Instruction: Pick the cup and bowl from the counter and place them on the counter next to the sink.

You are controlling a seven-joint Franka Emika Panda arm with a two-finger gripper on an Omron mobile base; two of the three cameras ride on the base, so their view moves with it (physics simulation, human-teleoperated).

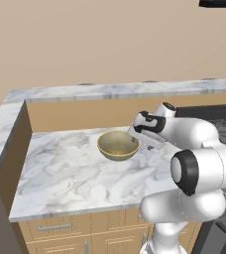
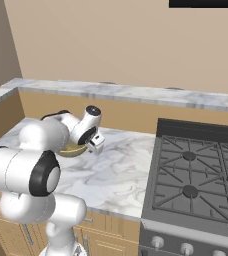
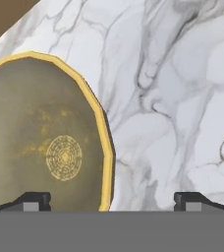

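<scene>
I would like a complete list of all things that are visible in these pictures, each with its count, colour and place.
bowl: one, olive-tan with a yellow rim, on the counter left of the stove, upright.
counter: one, white marble with grey veins, over light wooden cabinets.
gas stove: one, black, right of the counter.
raised ledge: one, marble top, behind the counter.
wall: beige, behind the ledge.
end effector: one, dark tips, open, above the bowl's rim.
</scene>
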